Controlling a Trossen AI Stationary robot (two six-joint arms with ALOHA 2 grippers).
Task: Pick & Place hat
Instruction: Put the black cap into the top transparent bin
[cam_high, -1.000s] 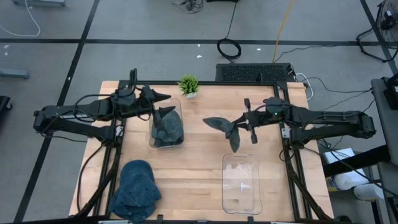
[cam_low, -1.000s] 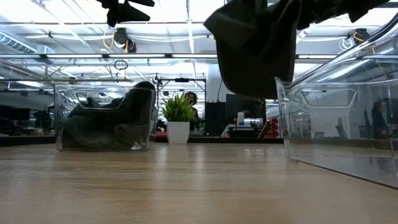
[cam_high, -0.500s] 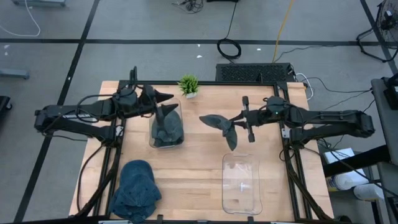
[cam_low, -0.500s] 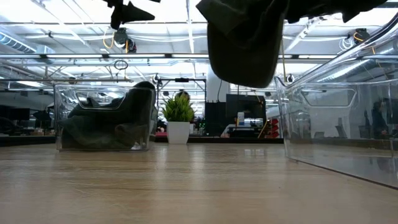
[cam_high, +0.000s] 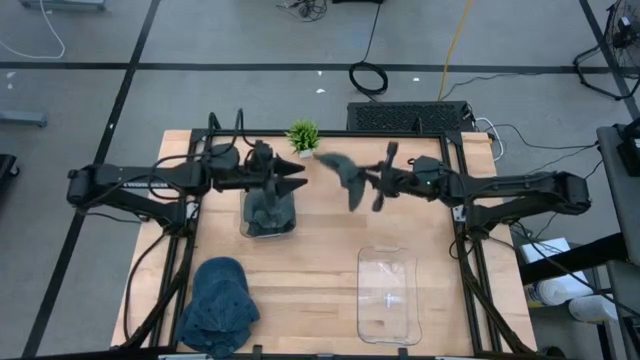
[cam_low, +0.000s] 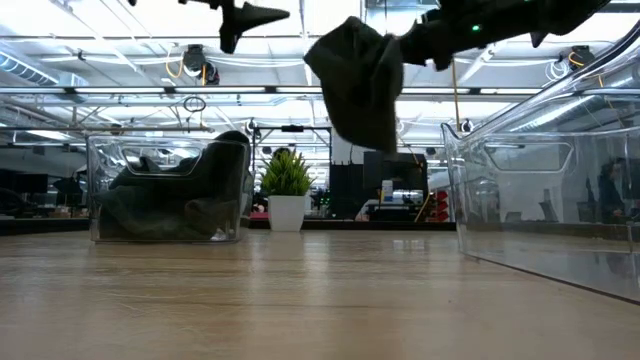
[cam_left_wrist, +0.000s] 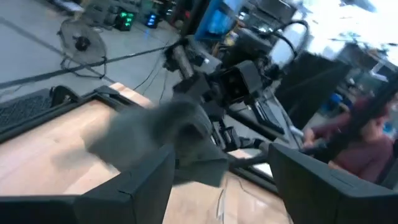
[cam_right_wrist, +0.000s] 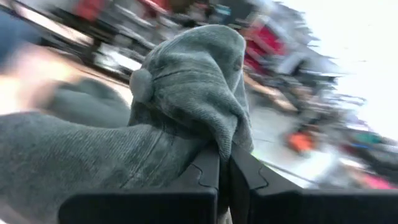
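One grey hat (cam_high: 342, 176) pinched in the right tool (cam_high: 372, 180), aloft.

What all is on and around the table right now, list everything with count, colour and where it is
Held hat: one, dark grey, hanging in the air above the table's far middle.
Full bin: one, clear plastic, far left of table, holding dark grey hats.
Empty bin: one, clear plastic, near right of table.
Blue hat: one, dark blue, near left corner of table.
Potted plant: one, green in a white pot, far edge.
Table: one, light wood.
Person: one, in a dark red top, in the room beyond the table.
Left gripper: one, dark, fingers open, above the full bin.
Right gripper: one, dark, fingers shut on the held hat.
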